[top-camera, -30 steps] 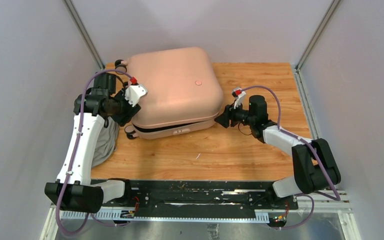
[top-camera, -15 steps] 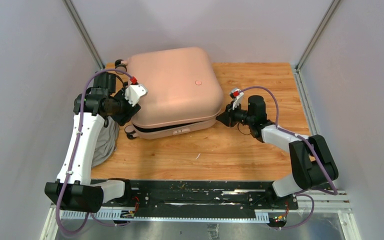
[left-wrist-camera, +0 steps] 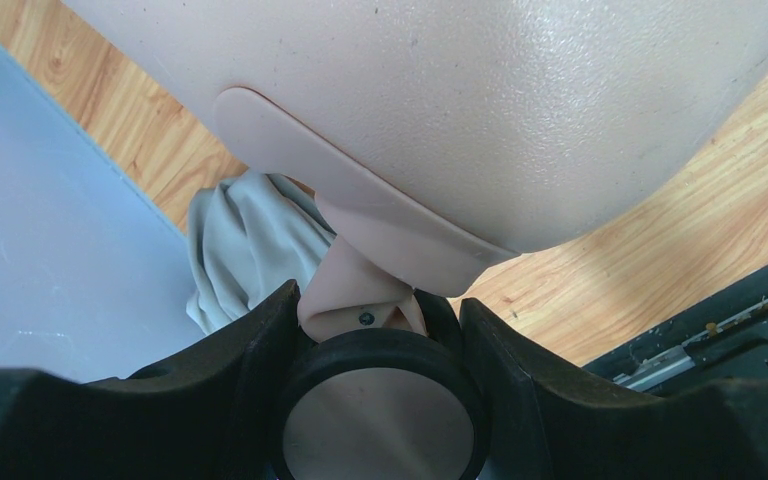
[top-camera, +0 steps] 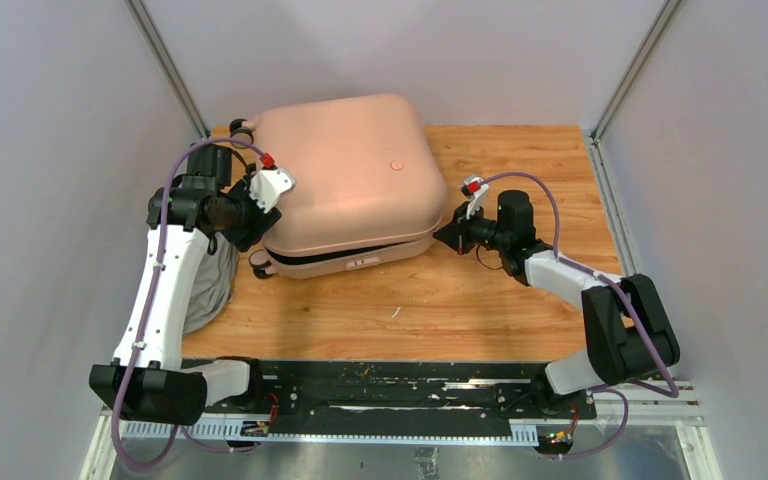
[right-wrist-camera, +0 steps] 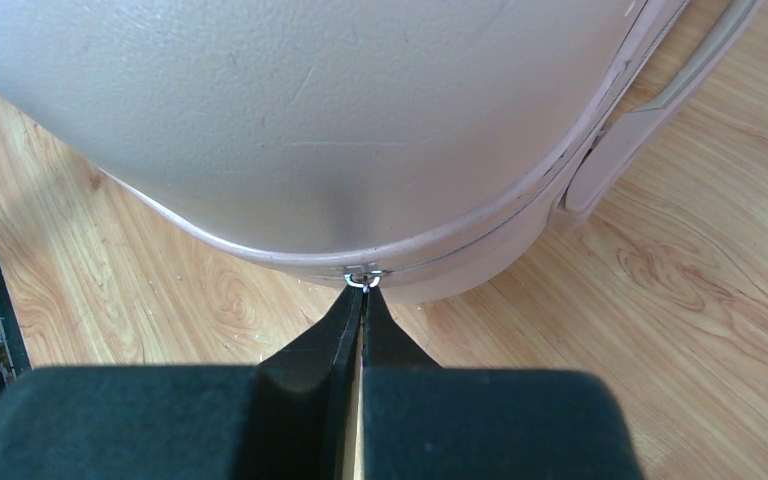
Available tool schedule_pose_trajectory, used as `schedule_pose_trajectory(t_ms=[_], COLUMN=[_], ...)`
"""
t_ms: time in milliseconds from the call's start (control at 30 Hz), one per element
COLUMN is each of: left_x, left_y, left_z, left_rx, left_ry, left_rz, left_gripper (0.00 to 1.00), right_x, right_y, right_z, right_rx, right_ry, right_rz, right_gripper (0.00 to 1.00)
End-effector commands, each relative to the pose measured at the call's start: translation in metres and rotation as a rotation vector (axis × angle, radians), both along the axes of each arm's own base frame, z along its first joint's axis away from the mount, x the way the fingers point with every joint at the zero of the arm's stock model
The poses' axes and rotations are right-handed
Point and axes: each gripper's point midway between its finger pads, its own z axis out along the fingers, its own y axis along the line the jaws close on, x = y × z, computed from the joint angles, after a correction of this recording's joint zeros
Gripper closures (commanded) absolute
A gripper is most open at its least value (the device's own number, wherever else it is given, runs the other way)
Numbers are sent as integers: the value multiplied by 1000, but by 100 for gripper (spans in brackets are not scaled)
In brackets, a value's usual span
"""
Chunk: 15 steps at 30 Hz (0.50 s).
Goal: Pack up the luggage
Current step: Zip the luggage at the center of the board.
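The pale pink luggage (top-camera: 345,175) lies flat at the back left of the wooden table, lid down, with a dark seam along its front. My left gripper (top-camera: 250,222) is at its left corner. In the left wrist view my left gripper (left-wrist-camera: 378,320) is shut on a black luggage wheel (left-wrist-camera: 380,420) with a grey face. My right gripper (top-camera: 440,238) touches the luggage's right side. In the right wrist view my right gripper (right-wrist-camera: 364,288) is shut, its tips pinching the small metal zipper pull (right-wrist-camera: 363,281) on the seam of the luggage (right-wrist-camera: 310,120).
A grey cloth bundle (top-camera: 210,290) lies at the table's left edge under my left arm, also seen behind the wheel as the cloth (left-wrist-camera: 245,240). A pink side handle (right-wrist-camera: 650,110) sits right of the zipper pull. Grey walls close in on three sides.
My right gripper's jaws have closed from open onto the zipper pull. The left arm and the luggage have not moved.
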Motion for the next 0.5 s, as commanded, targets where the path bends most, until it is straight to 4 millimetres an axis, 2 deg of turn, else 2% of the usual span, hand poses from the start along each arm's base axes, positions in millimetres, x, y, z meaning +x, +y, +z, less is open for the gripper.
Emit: schedule_pose_trajectory(t_ms=[0, 267, 333, 467], left_x=[23, 23, 23, 24], left_y=[-22, -22, -23, -27], left_z=[35, 36, 36, 34], left_rx=[-70, -69, -71, -94], left_ry=[-157, -159, -160, -147], left_rz=[-80, -80, -81, -86], left_gripper=[100, 100, 100, 100], right_x=[5, 11, 5, -20], right_y=[0, -2, 7, 34], right_z=[18, 21, 23, 19], right_rx=[18, 22, 28, 3], right_ry=[-66, -103, -108, -109], right_rz=[15, -24, 10, 100], right_gripper=[100, 100, 100, 100])
